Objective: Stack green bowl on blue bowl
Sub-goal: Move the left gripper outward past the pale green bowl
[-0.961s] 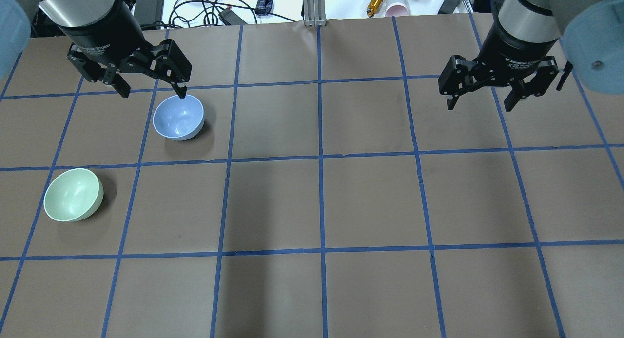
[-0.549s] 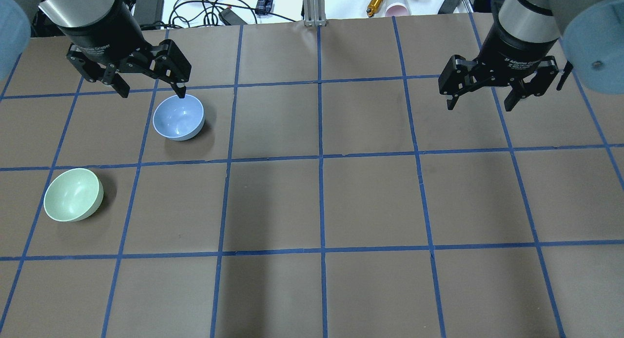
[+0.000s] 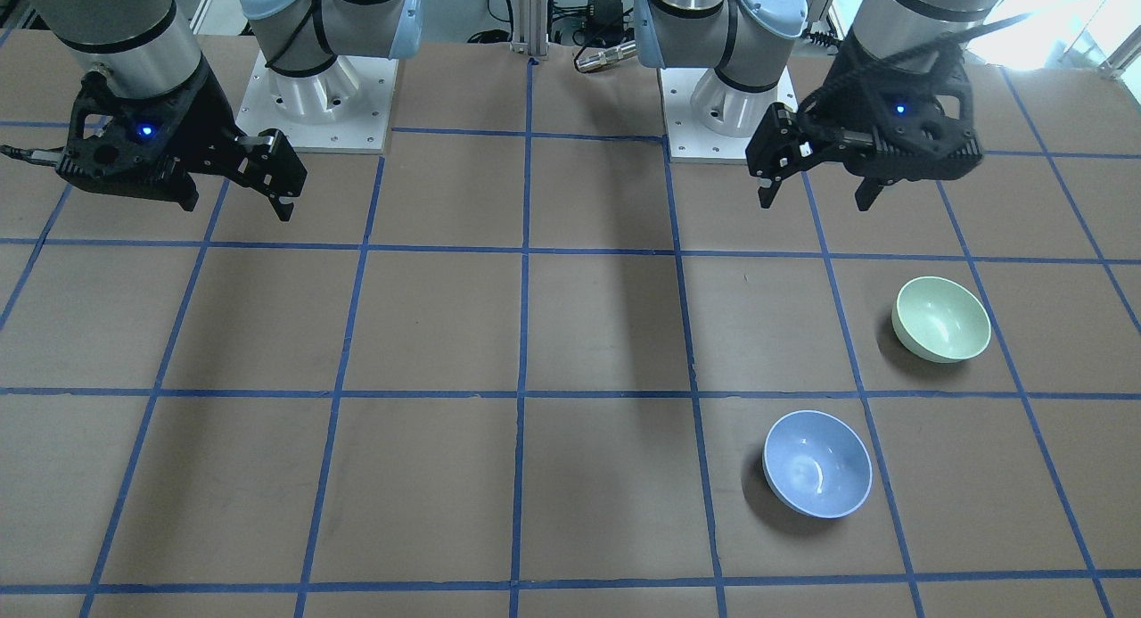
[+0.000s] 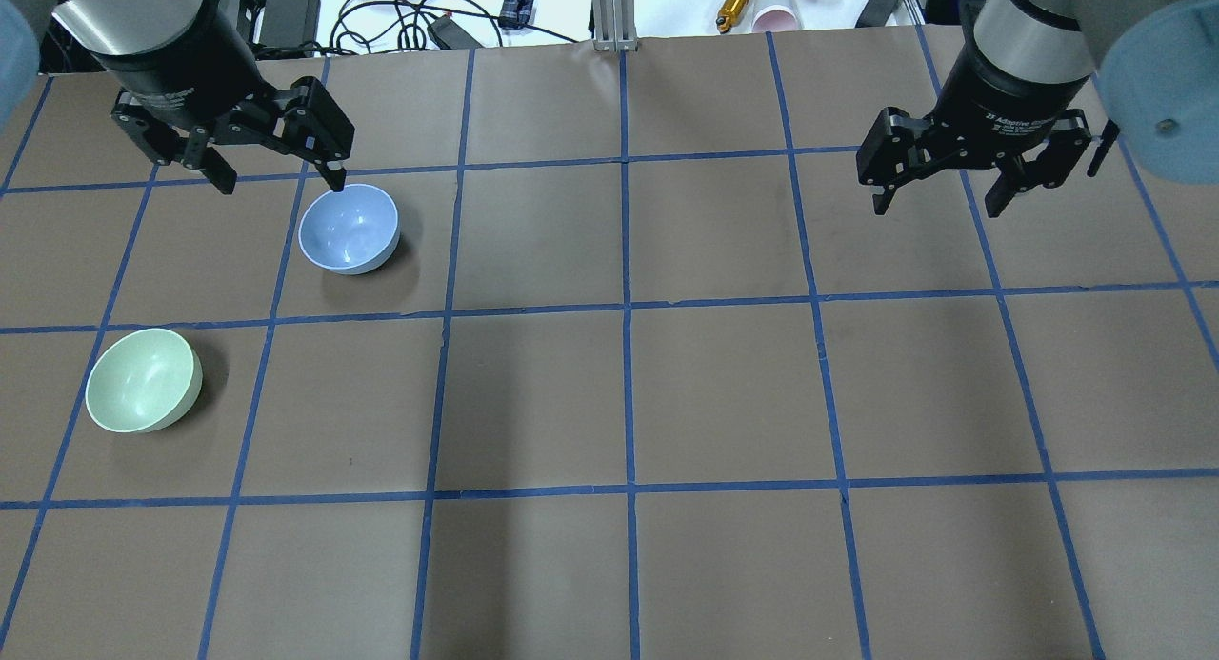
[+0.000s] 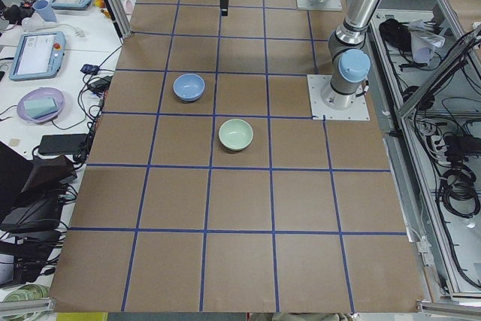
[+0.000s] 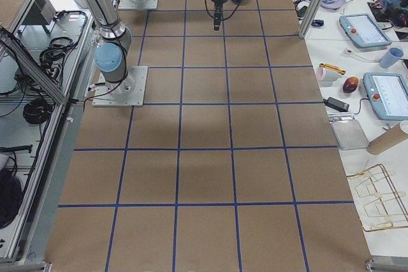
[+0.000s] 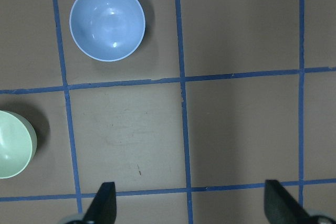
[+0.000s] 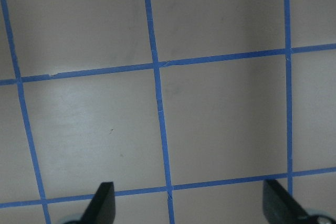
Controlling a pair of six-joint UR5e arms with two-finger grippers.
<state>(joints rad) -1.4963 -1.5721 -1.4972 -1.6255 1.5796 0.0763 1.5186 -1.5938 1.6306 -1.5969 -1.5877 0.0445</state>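
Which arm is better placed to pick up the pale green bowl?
Left. The open left gripper hangs over the half of the table where the glossy round pale green bowl and the glossy round light blue bowl stand. The open right gripper is over the other half, no bowl near it.

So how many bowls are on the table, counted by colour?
green bowl: 1
blue bowl: 1
Total: 2 bowls
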